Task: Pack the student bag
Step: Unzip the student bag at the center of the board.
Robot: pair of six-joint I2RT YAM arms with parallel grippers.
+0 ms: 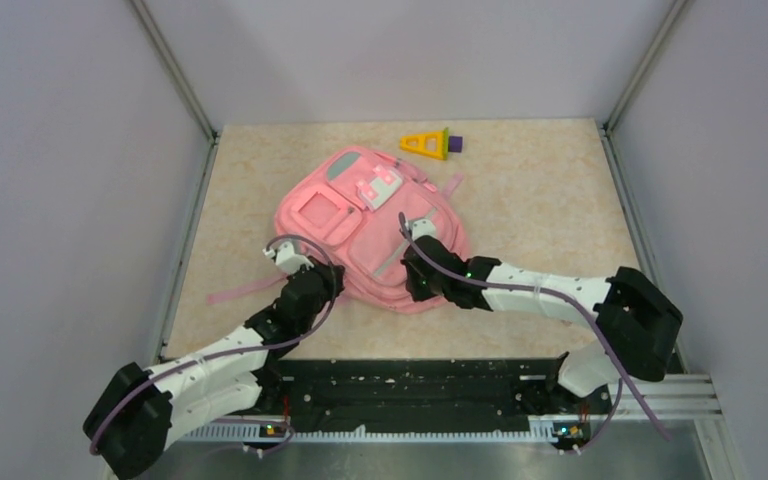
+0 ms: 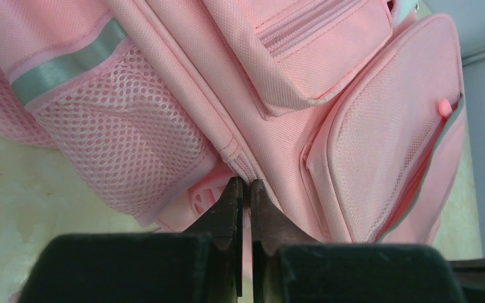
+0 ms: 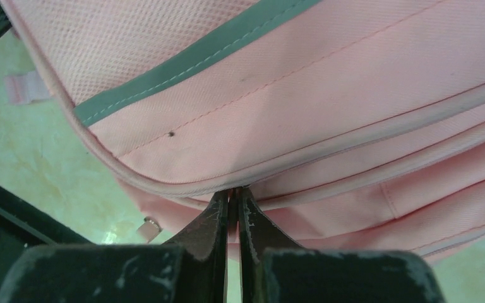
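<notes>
The student bag (image 1: pixel 365 225), a big pink backpack with grey strips and front pockets, lies flat mid-table. My left gripper (image 1: pixel 282 252) is at the bag's near-left edge. In the left wrist view it (image 2: pixel 244 183) is shut on a thin pink bit of the bag at the seam beside the mesh side pocket (image 2: pixel 126 139). My right gripper (image 1: pixel 418 232) rests on the bag's right side. The right wrist view shows it (image 3: pixel 233 191) shut on a thin pink piece under the piped edge, below a grey strip (image 3: pixel 183 66).
A yellow triangular toy with a purple end (image 1: pixel 428 144) lies at the back of the table behind the bag. A loose pink strap (image 1: pixel 240 293) trails off the bag to the near left. Grey walls and metal posts close in the table's sides.
</notes>
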